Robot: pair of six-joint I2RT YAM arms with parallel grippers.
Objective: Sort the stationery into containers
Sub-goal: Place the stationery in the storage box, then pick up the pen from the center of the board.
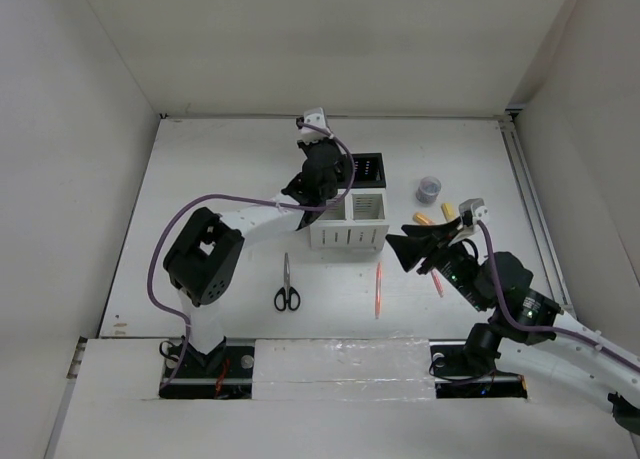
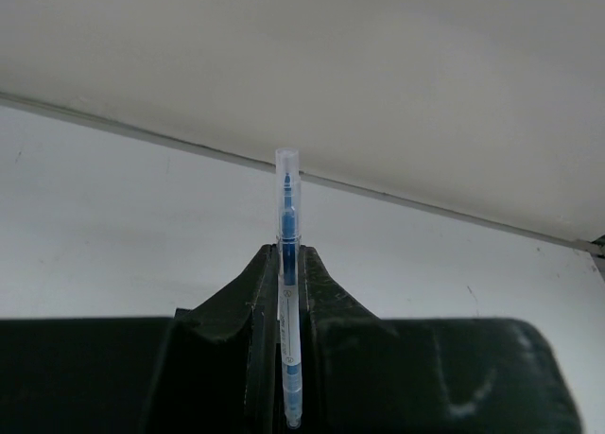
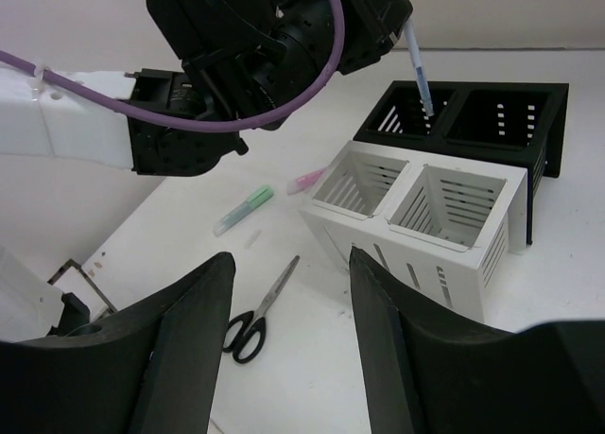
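Blue pen (image 2: 287, 183) clamped upright by the left gripper (image 2: 288, 264), tip held over one compartment of the black containers (image 3: 544, 122), white containers (image 3: 473, 264) joined on their near side, set mid tabletop (image 1: 200, 179), right gripper (image 3: 291, 264) spread wide nearby

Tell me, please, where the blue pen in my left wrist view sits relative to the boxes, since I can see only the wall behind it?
Observer: In the right wrist view the blue pen hangs nearly upright, with its lower end over a compartment of the black box. I cannot tell whether the tip is inside.
Operator: Thank you. Is the white box free?
Observer: Both compartments of the white box look empty.
Operator: And the other arm?
Observer: The right claw is open and holds nothing. The scissors lie ahead of it.
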